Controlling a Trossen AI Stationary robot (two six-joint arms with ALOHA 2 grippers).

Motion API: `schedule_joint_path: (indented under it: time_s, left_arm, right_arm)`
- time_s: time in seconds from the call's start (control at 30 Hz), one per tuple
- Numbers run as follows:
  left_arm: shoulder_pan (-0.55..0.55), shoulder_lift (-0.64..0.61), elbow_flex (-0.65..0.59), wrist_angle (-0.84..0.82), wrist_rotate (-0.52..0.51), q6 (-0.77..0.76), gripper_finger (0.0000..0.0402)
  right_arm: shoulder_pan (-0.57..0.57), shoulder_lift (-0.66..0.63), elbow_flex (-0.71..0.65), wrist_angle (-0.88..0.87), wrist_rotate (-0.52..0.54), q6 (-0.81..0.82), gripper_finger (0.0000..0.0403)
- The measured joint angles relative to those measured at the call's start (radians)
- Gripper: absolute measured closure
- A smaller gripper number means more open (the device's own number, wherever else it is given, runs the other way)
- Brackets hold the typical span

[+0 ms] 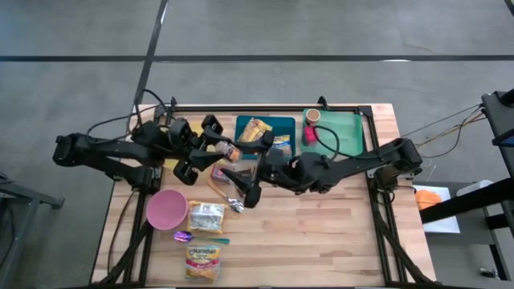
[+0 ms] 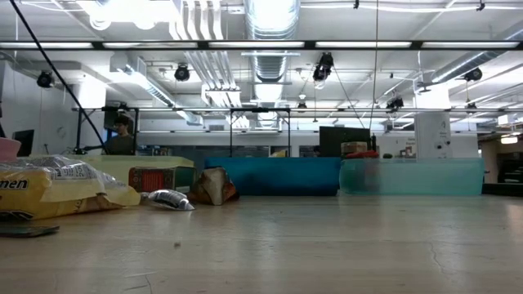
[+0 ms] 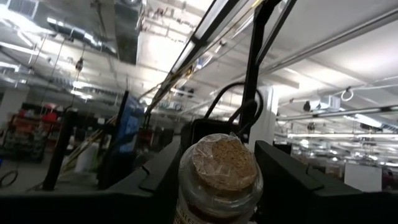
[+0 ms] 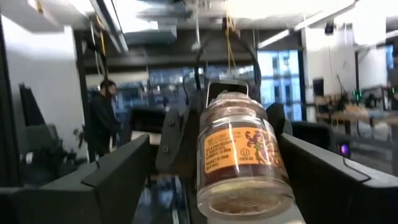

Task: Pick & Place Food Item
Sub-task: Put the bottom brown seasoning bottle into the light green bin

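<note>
1. You are looking at a handover in mid-air: the glass jar (image 1: 231,152) is sitting just left of centre in the high view, above the wooden worktop (image 1: 321,233).
2. The left gripper (image 1: 218,148) is clamping its jaws on the jar; in the left wrist view the cork lid (image 3: 224,163) is facing the camera between the two dark fingers (image 3: 292,180).
3. The right gripper (image 1: 241,172) is reaching in from the right, and its jaws are standing apart on either side of the jar's base, clear of the glass in the right wrist view.
4. A pink bowl (image 1: 166,209) and a noodle packet (image 1: 202,262) are lying at lower left.
</note>
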Motion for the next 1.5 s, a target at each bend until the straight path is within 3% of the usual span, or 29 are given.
schedule_joint_path:
  time_s: [0.37,0.67,1.03,1.5]
  left_arm:
    - [0.036,-0.110,0.000,-0.321,0.024,-0.058,0.0223]
    - [0.050,-0.105,0.001,-0.477,0.104,-0.116,0.0223]
    - [0.065,-0.083,0.002,-0.508,0.206,-0.148,0.0223]
    - [0.068,-0.065,0.038,-0.552,0.226,-0.133,0.0223]
  right_arm:
    - [0.001,-0.081,-0.001,-0.417,0.053,0.232,0.0066]
    - [0.000,-0.131,0.010,-0.678,0.035,0.359,0.0066]
    - [-0.001,-0.129,0.042,-0.785,-0.031,0.405,0.0065]
    - [-0.012,-0.116,0.072,-0.806,-0.122,0.487,0.0065]
